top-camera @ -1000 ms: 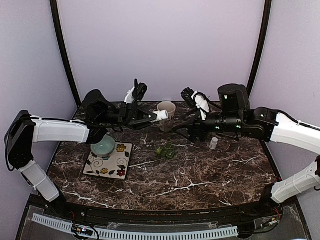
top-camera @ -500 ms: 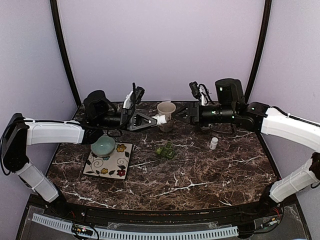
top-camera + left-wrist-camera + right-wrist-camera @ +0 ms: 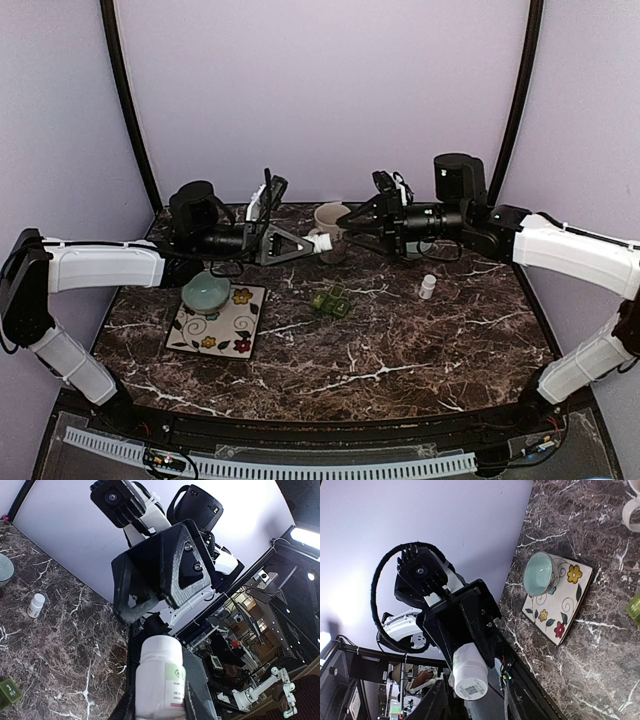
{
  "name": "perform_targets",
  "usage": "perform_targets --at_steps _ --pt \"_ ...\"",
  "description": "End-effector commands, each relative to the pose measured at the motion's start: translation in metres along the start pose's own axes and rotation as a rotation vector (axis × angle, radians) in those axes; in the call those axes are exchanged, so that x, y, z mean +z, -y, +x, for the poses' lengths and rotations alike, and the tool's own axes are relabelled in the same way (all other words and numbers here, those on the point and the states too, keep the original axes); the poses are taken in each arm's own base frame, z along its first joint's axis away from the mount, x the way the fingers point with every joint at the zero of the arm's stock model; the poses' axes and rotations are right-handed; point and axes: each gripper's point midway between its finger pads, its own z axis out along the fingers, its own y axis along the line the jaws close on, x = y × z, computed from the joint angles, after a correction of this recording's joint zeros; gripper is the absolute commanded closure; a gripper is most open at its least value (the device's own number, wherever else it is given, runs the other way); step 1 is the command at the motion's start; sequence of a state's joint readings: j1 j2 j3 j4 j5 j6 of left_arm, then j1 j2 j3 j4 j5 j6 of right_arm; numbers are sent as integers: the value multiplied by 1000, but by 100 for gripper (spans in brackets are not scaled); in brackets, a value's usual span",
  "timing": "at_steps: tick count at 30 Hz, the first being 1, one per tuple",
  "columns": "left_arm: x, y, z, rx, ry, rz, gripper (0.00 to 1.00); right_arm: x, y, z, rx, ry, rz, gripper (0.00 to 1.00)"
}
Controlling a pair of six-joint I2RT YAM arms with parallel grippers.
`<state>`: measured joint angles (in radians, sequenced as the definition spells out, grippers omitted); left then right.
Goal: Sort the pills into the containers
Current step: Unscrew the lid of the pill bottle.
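The right tool [image 3: 346,228] has swung up facing the left tool [image 3: 159,702], which is clenched on a pill bottle [image 3: 160,677]; the right tool's half-closed jaws straddle the cap [image 3: 161,645] untouched, so uncapping looks next

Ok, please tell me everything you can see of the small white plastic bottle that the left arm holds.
The small white plastic bottle is a round cylinder with a white cap and a paper label bearing a green mark and fine print. The left gripper clamps its body and holds it roughly level above the dark marble table, cap toward the right gripper, whose jaws stand open close before it. Whether they touch it I cannot tell.
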<state>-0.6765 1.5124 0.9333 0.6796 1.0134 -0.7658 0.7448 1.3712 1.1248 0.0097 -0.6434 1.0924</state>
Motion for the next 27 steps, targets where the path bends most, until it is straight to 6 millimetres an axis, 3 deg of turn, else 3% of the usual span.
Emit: perform_targets --at_steps 1,9,16,27 --pt "-2 10 -7 57 6 11 100 5 -9 7 43 -69 -80 62" --pt "1 5 -8 56 -6 6 100 8 -17 8 51 -101 -116 62" --pt "4 4 -13 63 -4 10 100 12 -7 12 60 -130 -93 62" --pt "6 -1 -12 54 -16 9 100 15 -10 14 56 -152 -111 63"
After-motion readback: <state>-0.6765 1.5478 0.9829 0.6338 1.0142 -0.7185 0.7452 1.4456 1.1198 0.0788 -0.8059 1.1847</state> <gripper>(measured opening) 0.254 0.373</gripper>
